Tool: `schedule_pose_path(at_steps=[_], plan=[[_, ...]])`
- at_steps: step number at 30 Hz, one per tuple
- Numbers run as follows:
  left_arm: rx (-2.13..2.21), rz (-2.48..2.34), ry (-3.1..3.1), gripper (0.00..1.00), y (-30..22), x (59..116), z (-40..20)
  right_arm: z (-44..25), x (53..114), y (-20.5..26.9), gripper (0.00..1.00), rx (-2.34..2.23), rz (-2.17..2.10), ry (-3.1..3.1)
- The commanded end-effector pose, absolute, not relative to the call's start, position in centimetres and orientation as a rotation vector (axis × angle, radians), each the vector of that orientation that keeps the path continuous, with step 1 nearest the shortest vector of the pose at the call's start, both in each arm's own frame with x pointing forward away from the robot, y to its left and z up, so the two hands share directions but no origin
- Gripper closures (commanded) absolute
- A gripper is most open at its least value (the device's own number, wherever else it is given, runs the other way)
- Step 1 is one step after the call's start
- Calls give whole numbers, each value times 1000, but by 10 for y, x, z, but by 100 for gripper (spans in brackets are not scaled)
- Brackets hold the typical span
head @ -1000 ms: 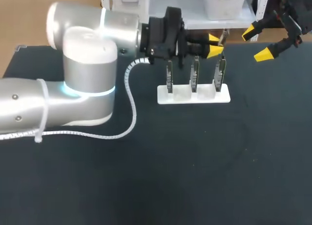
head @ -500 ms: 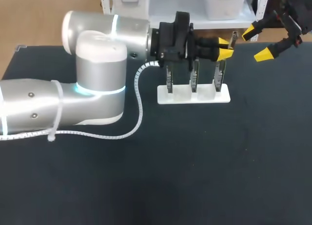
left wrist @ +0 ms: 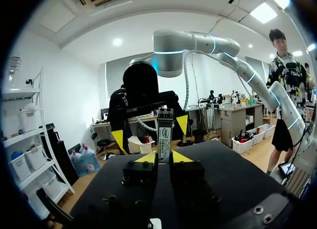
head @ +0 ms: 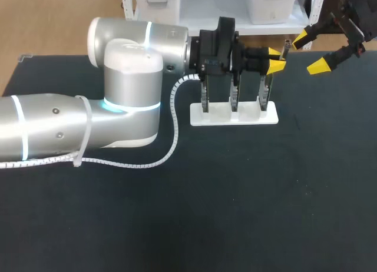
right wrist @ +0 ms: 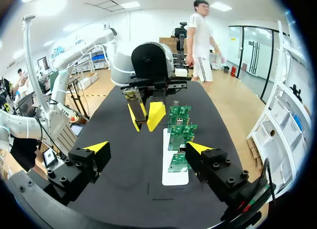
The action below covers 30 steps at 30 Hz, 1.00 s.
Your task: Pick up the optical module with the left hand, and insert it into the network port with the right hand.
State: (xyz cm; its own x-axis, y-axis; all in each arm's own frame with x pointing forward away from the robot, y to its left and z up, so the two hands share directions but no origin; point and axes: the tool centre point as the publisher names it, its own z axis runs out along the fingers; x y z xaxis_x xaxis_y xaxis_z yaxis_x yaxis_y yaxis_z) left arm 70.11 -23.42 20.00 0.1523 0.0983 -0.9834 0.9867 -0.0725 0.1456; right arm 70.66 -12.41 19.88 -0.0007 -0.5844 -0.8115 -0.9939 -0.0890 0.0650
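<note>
My left gripper (head: 274, 57) hovers above the right end of the board stand, shut on the optical module (head: 285, 47), a slim metal-and-black stick poking out past its yellow tips. In the left wrist view the module (left wrist: 165, 134) stands upright between my own fingertips (left wrist: 147, 157). My right gripper (head: 311, 52) is open just to the right of the module, at the table's far right. Seen from the right wrist, the left gripper (right wrist: 145, 115) and the module (right wrist: 130, 94) are ahead of my wide-open right gripper (right wrist: 147, 147). Which board carries the network port I cannot tell.
A white stand (head: 234, 115) holds three upright green circuit boards (head: 235, 94) in a row, right under the left gripper. From the right wrist the same boards (right wrist: 179, 126) and stand (right wrist: 174, 178) lie ahead, beside one finger. A white spiral cable (head: 171, 125) hangs from the left arm.
The left arm has carried the module to the right, closer to the right gripper. The right gripper has stayed where it was, still open.
</note>
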Motion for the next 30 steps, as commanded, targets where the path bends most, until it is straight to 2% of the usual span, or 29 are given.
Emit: schedule_pose_path(at_steps=[1, 30], plan=[[1419, -1109, 1138, 100, -236, 714, 199, 199, 706, -124, 0, -1725, 951, 1633], [1376, -1149, 1140, 100, -234, 742, 183, 199, 706, -124, 0, -1725, 951, 1633]])
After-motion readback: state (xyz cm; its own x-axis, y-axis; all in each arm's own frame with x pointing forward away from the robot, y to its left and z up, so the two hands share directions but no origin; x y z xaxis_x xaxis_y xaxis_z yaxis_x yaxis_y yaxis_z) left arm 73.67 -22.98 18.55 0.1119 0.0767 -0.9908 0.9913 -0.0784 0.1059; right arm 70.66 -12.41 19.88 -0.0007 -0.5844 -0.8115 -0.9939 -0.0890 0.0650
